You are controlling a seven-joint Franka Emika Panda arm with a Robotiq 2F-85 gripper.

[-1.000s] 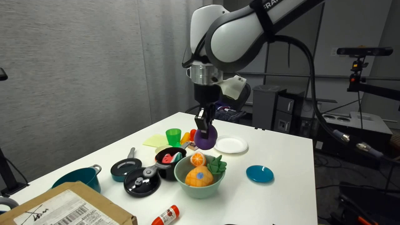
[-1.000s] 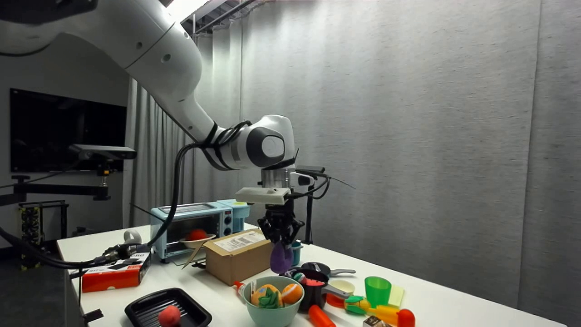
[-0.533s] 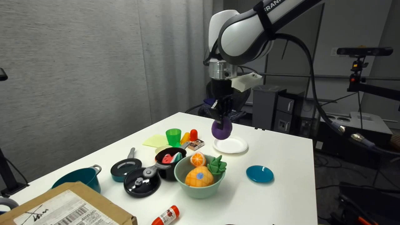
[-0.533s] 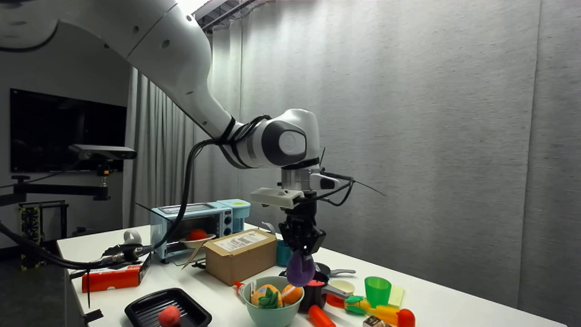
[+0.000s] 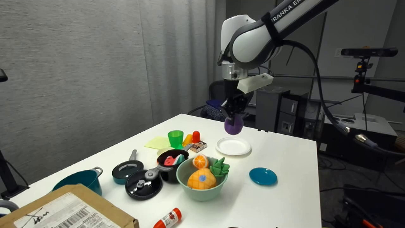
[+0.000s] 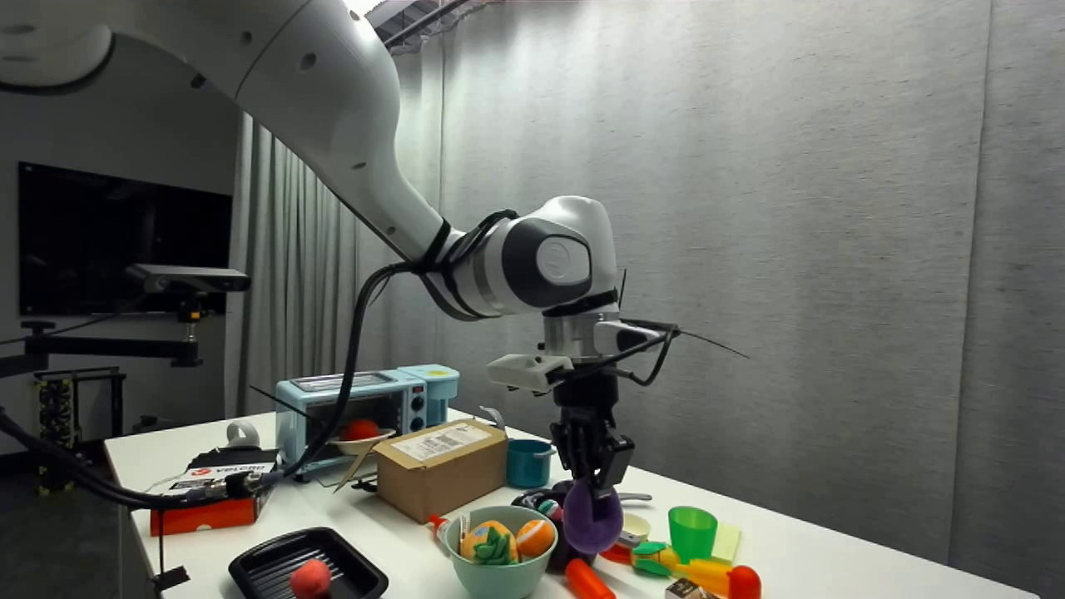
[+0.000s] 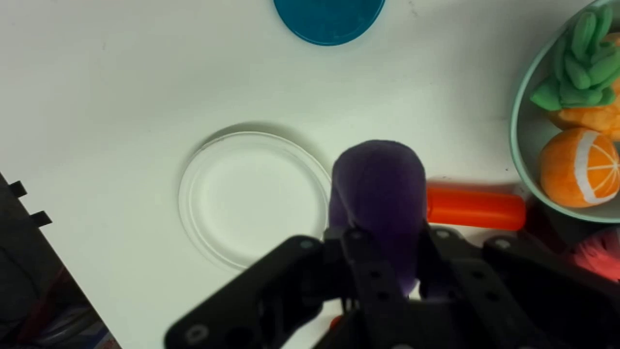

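The claw [image 7: 387,238] holds a purple object [image 7: 380,186] above the white table [image 5: 288,155]

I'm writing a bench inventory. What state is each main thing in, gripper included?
gripper: closed on the purple toy
purple toy: held above the table
white plate: lying flat
teal dish: lying flat
mint bowl: upright, toy pineapple and toy orange inside
black pot: uncovered, toy watermelon inside
green cup: upright
red-and-white tube: lying on its side
cardboard box: label side up

Purple toy [image 6: 591,531] in the tool [image 6: 598,492]
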